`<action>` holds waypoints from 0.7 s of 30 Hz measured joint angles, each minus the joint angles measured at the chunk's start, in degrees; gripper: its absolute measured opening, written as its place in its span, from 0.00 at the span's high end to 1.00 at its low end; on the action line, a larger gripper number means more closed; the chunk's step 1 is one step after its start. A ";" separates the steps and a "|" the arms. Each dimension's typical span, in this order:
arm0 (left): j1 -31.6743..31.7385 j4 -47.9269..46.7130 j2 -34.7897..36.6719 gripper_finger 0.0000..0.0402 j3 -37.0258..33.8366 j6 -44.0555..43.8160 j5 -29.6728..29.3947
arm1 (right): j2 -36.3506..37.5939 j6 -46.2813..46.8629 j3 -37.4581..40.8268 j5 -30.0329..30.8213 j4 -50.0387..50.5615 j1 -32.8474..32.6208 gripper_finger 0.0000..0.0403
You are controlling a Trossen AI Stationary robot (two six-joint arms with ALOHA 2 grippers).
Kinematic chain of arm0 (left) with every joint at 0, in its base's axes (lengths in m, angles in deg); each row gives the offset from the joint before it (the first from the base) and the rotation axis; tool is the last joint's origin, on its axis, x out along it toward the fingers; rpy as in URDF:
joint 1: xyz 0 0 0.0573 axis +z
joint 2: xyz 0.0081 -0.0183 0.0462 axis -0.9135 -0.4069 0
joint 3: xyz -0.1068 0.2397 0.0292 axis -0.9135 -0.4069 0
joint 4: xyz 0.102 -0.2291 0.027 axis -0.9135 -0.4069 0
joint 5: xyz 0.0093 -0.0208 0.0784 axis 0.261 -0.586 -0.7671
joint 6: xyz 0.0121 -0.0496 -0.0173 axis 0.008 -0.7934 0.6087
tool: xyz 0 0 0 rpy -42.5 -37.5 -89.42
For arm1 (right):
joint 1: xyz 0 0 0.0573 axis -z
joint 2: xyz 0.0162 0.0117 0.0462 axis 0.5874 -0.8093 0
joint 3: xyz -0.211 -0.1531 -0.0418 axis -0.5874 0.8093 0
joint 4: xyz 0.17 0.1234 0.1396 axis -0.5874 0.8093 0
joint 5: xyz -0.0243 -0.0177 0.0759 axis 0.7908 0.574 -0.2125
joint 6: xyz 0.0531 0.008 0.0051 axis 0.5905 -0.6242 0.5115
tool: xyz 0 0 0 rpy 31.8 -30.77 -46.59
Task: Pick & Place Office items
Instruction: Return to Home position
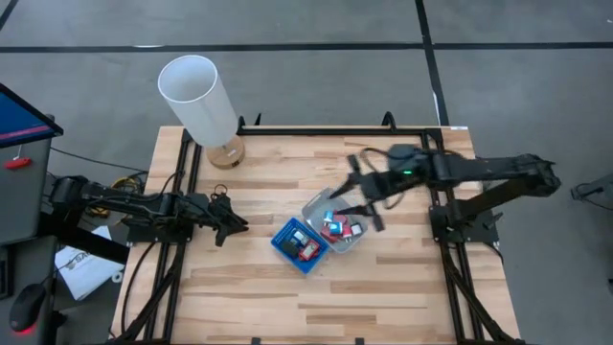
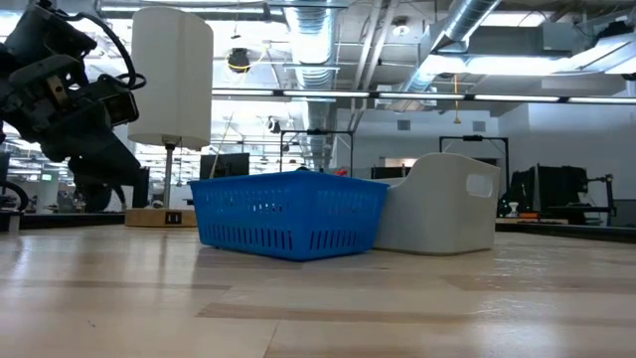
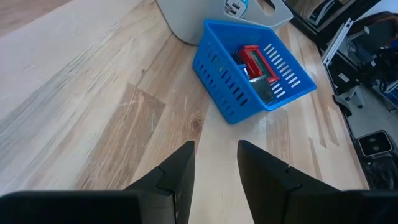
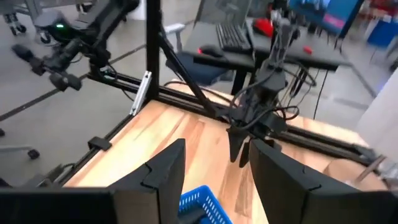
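Small office items lie in two trays at mid-table. The blue tray (image 1: 287, 235) holds a red and a dark piece (image 3: 252, 59). The clear-grey tray (image 1: 316, 206), touching its right side, holds several red, blue and white pieces (image 1: 340, 228). My right gripper (image 1: 369, 206) is open and empty, raised above the grey tray's right side; its wrist view (image 4: 217, 168) looks across the table. My left gripper (image 1: 235, 225) is open and empty, left of the blue tray (image 3: 249, 93), fingers (image 3: 180, 168) pointing toward it.
A tall white cylinder (image 1: 199, 91) on a wooden base (image 1: 227, 153) stands at the far left of the table. In the low view the two trays (image 2: 288, 214) (image 2: 442, 204) stand side by side, my left arm (image 2: 60, 89) raised to their left.
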 joint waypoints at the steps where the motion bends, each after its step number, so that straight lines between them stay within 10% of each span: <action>1: 0.00 0.00 0.00 0.71 0.00 -0.01 0.00 | 2.57 -0.59 2.29 -0.25 -0.51 0.38 0.58; 21: 0.00 -0.03 0.00 0.71 0.02 0.00 -0.01 | 58.86 15.41 61.19 14.71 -24.43 1.26 0.58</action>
